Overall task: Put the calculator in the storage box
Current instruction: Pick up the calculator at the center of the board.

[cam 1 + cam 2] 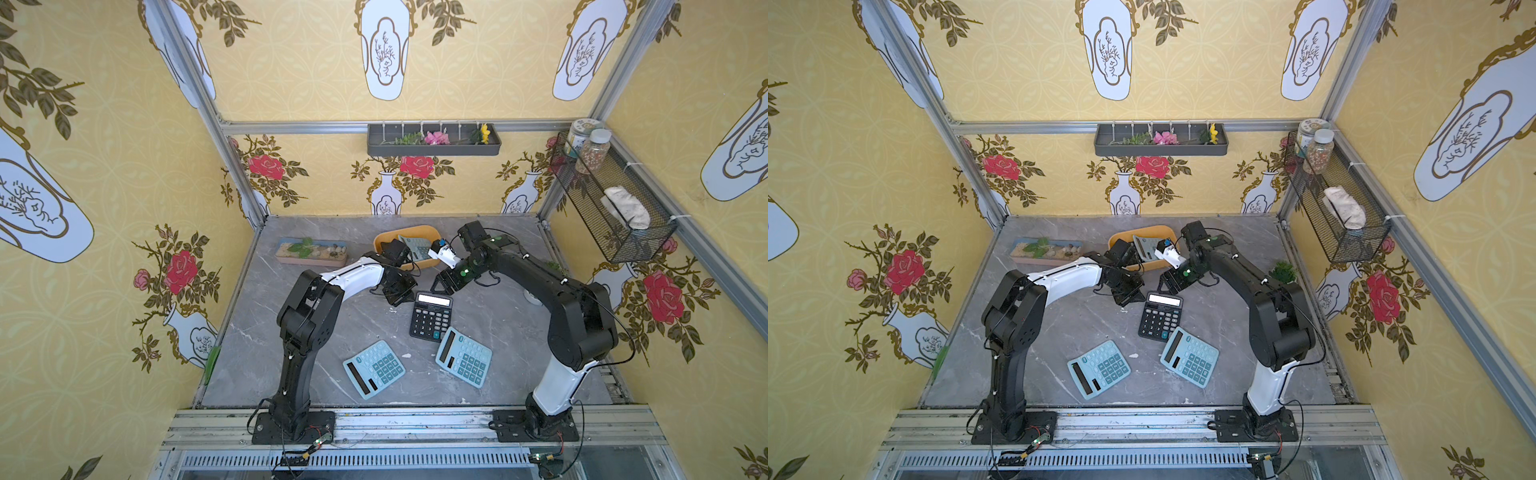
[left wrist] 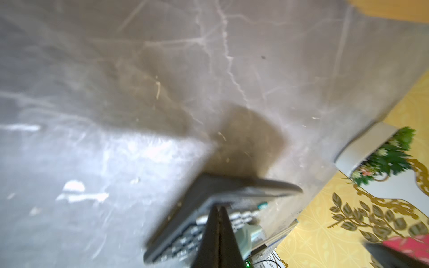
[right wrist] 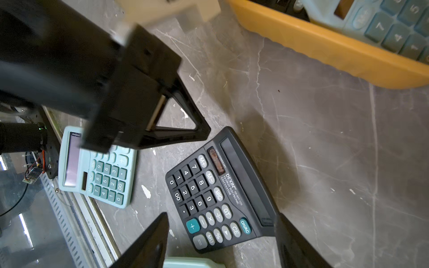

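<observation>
Both near black calculator [image 3: 209, 185]: right pincer [image 3: 221, 214] spread wide above, left pincer [image 2: 219, 208] closed empty beside

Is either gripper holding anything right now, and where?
Nothing held: the right gripper straddles the black rectangular calculator, jaws open; the left gripper is shut, empty.

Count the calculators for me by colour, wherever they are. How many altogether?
Light blue plastic calculators: 3, two lying on the grey marbled table, one inside the shallow orange-yellow plastic tub
Black plastic calculators: 2, one on the table, one inside the tub
Total: 5
</observation>
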You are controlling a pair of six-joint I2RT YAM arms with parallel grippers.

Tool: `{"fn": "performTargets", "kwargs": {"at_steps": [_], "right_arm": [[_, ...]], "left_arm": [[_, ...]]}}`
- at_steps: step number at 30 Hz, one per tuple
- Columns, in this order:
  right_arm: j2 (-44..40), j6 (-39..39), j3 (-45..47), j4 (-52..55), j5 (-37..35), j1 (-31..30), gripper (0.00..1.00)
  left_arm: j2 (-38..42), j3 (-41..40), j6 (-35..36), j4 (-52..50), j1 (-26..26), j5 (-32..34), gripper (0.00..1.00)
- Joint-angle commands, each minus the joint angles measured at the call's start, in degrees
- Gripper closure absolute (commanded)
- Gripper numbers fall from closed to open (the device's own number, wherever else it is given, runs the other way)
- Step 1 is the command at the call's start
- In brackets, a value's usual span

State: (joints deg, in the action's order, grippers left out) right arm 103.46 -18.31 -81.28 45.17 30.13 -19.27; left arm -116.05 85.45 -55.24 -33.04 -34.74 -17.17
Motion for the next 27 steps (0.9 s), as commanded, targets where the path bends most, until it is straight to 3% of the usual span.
{"fn": "performTargets", "kwargs": {"at_steps": [1, 12, 27], "right_arm": [[1.95, -2.81, -0.57, 0.32, 0.98, 0.60, 0.30], [10.82, -9.84, -7.25, 6.53, 2.41, 1.35, 0.37], [14.26, -12.02, -6.83, 8.14, 2.55, 0.92, 0.47]], "left_arm": [[3.36, -1.72, 1.79, -3.20, 0.50, -0.25, 0.93], [17.95, -8.44, 5.73, -12.43, 5.89, 1.42, 0.91], [22.45, -11.67, 6.73, -14.92, 7.93, 1.46, 0.91]]}}
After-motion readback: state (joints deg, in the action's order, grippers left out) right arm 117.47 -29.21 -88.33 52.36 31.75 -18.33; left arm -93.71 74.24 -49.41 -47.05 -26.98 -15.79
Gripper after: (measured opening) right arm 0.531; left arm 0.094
